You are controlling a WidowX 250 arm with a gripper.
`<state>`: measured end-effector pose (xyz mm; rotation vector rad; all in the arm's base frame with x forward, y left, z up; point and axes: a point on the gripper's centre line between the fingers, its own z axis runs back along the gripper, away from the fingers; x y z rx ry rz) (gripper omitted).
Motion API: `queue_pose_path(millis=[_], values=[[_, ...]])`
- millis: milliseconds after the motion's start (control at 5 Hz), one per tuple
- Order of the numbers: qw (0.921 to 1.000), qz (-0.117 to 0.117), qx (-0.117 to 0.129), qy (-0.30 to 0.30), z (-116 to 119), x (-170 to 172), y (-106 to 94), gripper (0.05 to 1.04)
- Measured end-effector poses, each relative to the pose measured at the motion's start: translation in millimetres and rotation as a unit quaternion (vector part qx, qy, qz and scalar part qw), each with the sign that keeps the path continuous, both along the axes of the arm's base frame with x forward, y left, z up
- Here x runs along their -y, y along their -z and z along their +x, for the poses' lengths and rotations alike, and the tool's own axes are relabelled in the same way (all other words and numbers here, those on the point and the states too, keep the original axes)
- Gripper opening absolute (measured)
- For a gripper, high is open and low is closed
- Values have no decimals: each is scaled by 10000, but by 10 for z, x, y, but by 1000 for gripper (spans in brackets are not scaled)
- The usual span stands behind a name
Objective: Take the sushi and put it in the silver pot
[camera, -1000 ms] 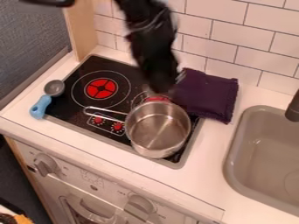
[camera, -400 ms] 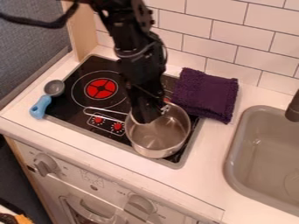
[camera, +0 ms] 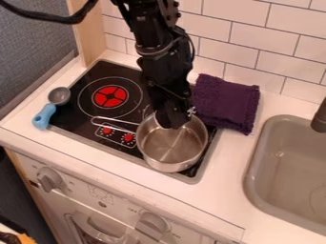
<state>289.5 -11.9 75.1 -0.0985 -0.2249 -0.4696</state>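
White tiled wall [camera: 242,43] behind stove [camera: 96,76]; gripper [camera: 172,123] over silver pot [camera: 170,151], cannot tell opening or grip.

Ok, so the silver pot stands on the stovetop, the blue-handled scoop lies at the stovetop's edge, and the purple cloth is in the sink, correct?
The purple cloth isn't in the sink: the camera view shows it between the silver pot and the tiled wall. The rest holds.

Silver pot [camera: 167,161]; in the view, purple cloth [camera: 227,103] at two o'clock, blue handle [camera: 44,116] at nine, dark-lined white tiles [camera: 243,38] at one.
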Motion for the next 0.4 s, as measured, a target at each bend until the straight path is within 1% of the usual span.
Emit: queue_pose_path(millis=[200, 400], values=[[9998, 58, 184, -96, -7, -29, -147, 1009], [9975, 148, 304, -619, -57, -187, -329, 1003]])
